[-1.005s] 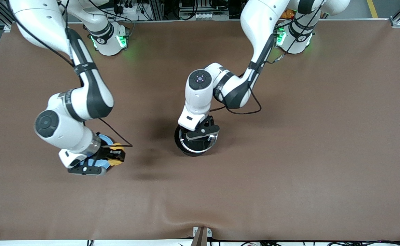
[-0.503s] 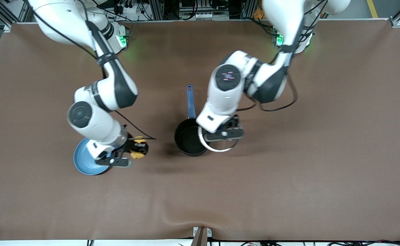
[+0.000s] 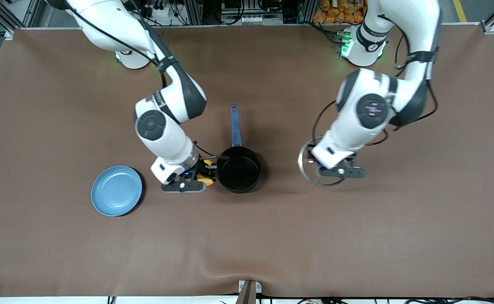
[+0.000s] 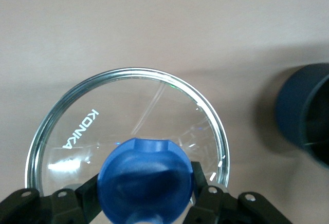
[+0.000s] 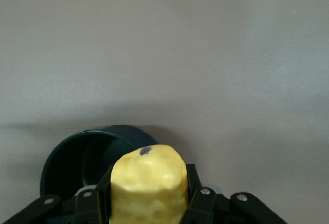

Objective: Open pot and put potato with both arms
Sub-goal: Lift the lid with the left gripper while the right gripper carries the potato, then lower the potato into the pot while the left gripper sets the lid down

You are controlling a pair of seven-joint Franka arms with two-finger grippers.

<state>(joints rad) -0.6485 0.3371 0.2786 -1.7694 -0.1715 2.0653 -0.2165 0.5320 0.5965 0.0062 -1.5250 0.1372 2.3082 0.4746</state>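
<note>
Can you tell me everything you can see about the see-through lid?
The lid is round clear glass with a shiny metal rim, white lettering on the glass and a fat blue knob in the middle. The left gripper is shut on that knob, holding the lid level over bare brown table, off the black pot and toward the left arm's end. Only the gripper's fingers touch it.
</note>
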